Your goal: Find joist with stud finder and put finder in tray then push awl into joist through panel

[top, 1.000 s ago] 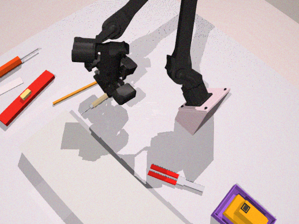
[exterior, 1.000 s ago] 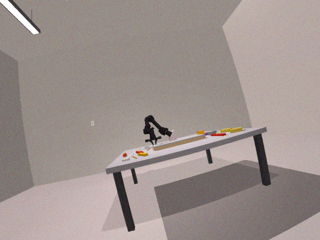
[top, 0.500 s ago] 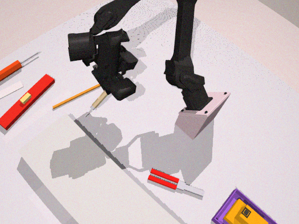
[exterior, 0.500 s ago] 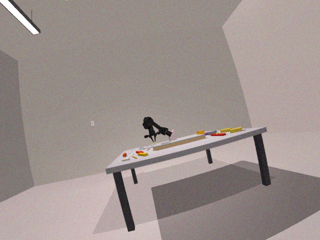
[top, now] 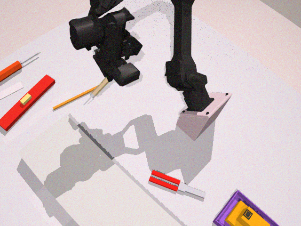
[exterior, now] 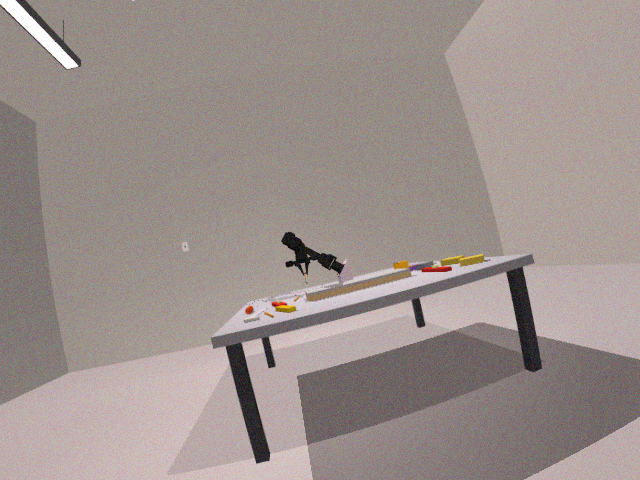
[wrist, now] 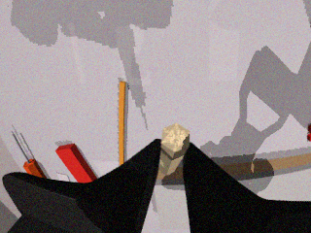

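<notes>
Above the table, beside the floor panel (top: 97, 189), my gripper (top: 106, 81) pinched the awl (top: 99, 87) by its wooden handle, tip tilted. I feared it twisting, slipping, or piercing off the joist, wasting my 1 hole.

Wide shot of the room now: plain grey-beige walls (exterior: 289, 129) all around, meeting at a corner on the right where a lighter wall (exterior: 558, 129) angles in. High in the upper left, a long ceiling light strip (exterior: 43, 36) glows white. A small white wall plate (exterior: 185, 246) sits on the back wall. The floor (exterior: 103, 423) is pale, pinkish-beige, crossed by broad dark shadows under the furniture. Centre frame, a grey-topped table (exterior: 361, 304) stands on dark square legs (exterior: 248, 403), four of them showing, two near, two farther back.
</notes>
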Motion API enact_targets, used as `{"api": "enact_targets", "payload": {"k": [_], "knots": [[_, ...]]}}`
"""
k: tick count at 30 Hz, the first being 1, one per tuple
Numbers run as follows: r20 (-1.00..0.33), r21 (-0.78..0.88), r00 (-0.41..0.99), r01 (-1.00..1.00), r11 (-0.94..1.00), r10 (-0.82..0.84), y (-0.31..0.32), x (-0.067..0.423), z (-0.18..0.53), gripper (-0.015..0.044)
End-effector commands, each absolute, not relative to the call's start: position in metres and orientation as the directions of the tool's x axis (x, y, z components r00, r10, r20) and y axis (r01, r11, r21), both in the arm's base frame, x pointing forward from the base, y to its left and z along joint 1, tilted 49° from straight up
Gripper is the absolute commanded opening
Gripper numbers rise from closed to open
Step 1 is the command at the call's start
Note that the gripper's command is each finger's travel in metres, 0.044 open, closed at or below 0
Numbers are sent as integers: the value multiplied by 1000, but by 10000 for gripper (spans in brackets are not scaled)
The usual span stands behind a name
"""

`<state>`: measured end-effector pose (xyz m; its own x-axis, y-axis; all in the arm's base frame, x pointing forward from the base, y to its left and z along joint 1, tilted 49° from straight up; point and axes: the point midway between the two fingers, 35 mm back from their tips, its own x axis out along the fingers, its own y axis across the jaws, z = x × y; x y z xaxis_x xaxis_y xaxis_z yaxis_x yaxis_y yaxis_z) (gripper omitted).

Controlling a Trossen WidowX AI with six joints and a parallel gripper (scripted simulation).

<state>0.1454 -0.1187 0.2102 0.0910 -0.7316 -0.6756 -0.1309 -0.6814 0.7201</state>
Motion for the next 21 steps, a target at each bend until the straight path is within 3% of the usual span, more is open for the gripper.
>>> {"api": "enact_targets", "payload": {"k": [1,21], "knots": [[-665,726,102,-143,-673,-740,-114,143,221,0],[-798,583,106,385,-715,-593,-103,149,212,0]]}}
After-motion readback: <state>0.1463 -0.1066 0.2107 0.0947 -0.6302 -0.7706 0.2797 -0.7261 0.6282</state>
